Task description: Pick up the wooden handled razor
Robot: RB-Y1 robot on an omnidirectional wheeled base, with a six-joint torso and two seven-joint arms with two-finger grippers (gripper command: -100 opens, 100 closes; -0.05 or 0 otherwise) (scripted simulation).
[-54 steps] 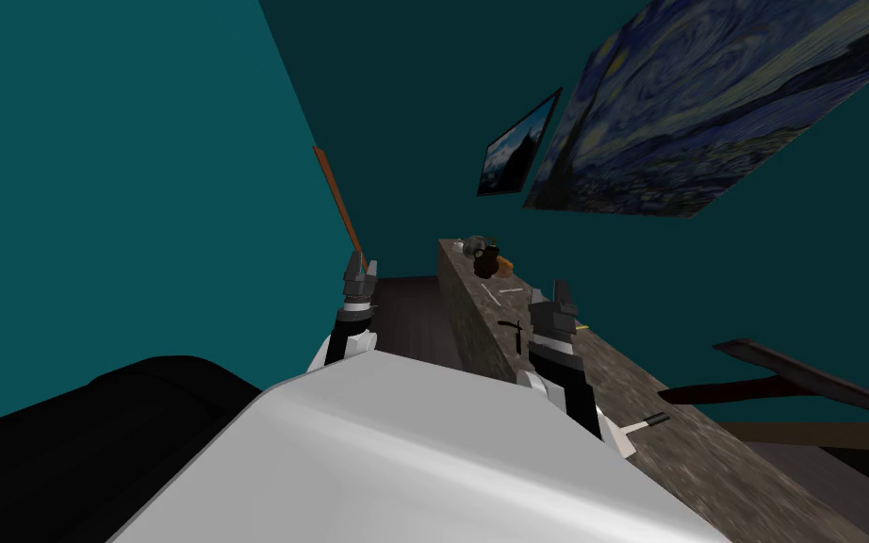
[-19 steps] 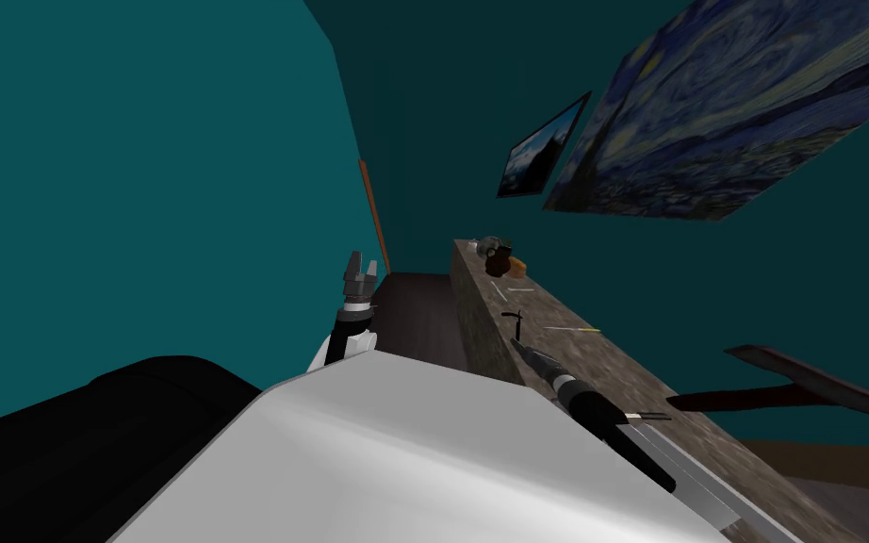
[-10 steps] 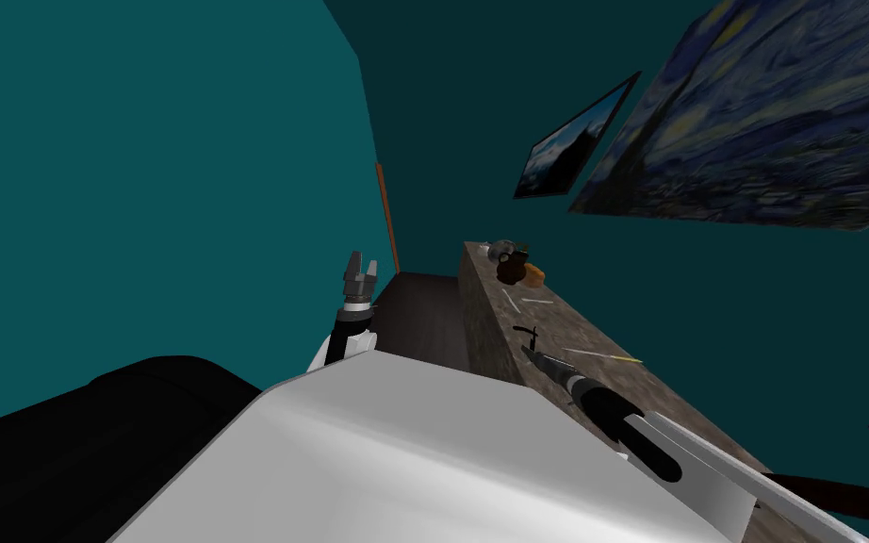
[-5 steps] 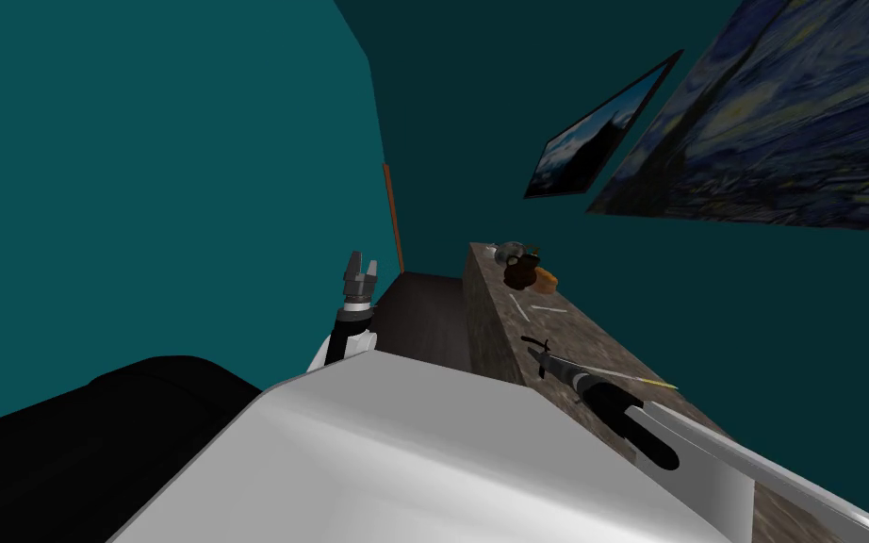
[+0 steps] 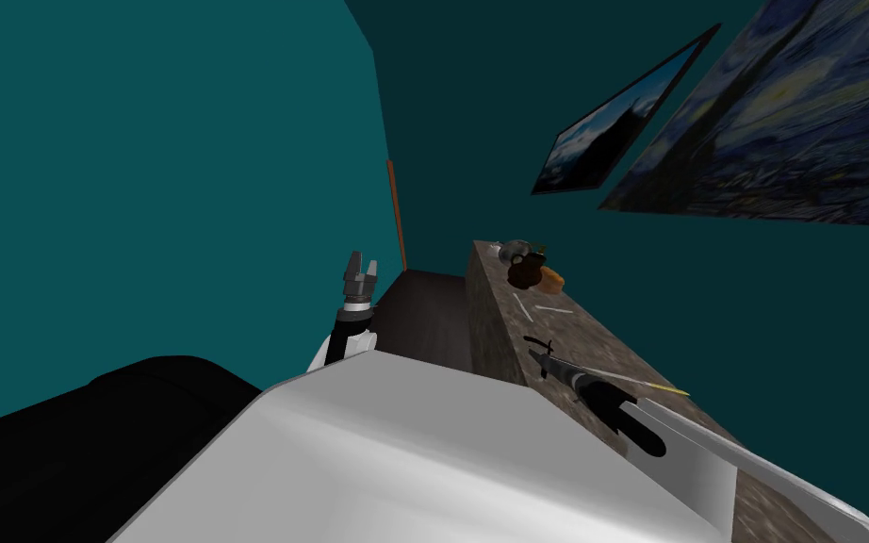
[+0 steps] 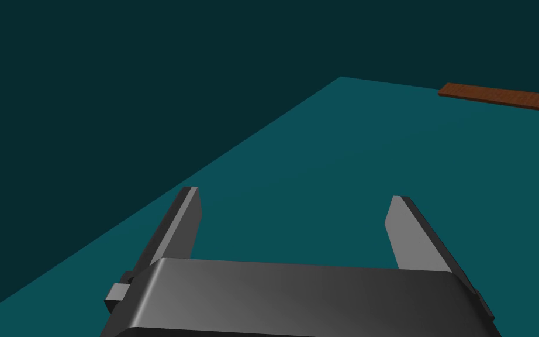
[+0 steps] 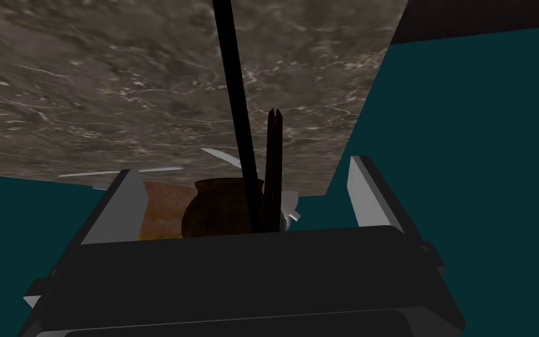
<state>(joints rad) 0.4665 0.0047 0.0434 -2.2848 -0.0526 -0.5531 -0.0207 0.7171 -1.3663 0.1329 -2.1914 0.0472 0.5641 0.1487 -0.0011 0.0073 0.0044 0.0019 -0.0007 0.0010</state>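
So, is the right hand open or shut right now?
Open. The right hand has its fingers wide apart in its wrist view; the dark razor shows between them, pressed by neither.

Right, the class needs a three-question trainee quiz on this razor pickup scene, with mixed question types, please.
1. True or false: the jaws on the left arm are shut.
2. The dark razor lies on: A) floor, B) mottled stone counter, C) chair.
3. Name the brown vessel at the counter's far end.
Key: 1 false; 2 B; 3 pot.
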